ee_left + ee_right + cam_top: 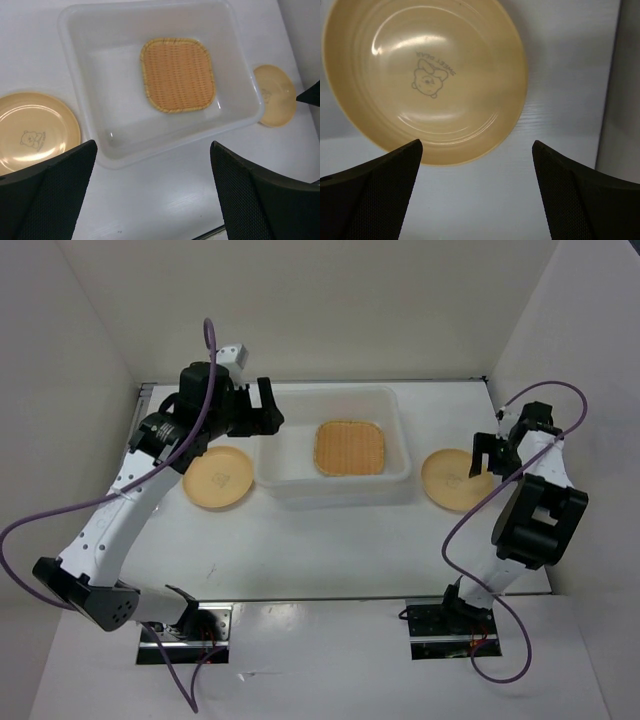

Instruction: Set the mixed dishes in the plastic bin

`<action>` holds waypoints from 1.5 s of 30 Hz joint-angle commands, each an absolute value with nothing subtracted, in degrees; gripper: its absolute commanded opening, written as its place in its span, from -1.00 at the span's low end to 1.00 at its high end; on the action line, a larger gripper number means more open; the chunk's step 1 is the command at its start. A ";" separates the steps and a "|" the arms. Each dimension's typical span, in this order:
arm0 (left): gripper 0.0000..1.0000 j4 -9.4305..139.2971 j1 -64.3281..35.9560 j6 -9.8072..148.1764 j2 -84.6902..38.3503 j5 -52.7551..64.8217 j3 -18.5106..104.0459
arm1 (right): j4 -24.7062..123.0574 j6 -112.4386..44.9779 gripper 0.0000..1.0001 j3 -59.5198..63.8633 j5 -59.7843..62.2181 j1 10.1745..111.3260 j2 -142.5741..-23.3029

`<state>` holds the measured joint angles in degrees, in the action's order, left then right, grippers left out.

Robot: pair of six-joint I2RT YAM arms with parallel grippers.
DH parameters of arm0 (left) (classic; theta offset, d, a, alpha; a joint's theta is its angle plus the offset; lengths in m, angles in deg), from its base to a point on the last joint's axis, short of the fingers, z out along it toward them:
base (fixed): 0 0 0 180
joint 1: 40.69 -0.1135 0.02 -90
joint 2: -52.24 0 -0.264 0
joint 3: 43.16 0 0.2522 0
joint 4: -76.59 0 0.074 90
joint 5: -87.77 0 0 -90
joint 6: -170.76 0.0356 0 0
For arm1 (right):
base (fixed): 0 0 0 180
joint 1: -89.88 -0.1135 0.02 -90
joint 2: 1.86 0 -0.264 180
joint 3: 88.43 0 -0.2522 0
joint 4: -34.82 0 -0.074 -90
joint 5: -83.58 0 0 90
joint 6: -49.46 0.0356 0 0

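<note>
Yellow-tan and shiny, the right round plate [425, 75] lies flat on the white desk [320, 550], right below the right gripper [476, 147]. This gripper is spread wide and holds nothing. From its own camera, the near edge of the plate sits between the two black fingers [380, 185]. The fingers do not touch the plate. A little bear face [427, 80] is drawn in the middle of the plate.

The left gripper [272, 408] is spread wide too, and it holds nothing. It hangs above the back left corner of the plastic bin [335, 495]. The left round plate [217, 478] lies flat on the desk below and to the left of it, not between its fingers. This plate has a small bear on it as well.

The plastic bin sits in the middle of the desk, between the two round plates. Each round plate lies just beside one end of the bin, so a bin wall stands between each plate and the inside of the bin. I cannot tell if the right round plate touches the bin.

Inside the bin lies one thing: the woven plate [350, 447], a tan square with round corners. It lies flat on the bottom, nearer the right end. Plain white walls [300, 300] stand around the desk, and a purple cable [470, 510] loops off each arm.
</note>
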<state>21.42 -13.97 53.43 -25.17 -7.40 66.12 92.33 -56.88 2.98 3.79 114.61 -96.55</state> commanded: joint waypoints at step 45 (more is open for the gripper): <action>1.00 18.36 -13.88 52.90 -26.43 -14.44 66.58 | 94.27 -57.77 -1.00 -3.66 17.04 122.57 -104.26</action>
<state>16.59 -13.97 52.12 -26.88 -12.73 65.56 91.32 -57.41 2.52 17.26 121.86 -110.32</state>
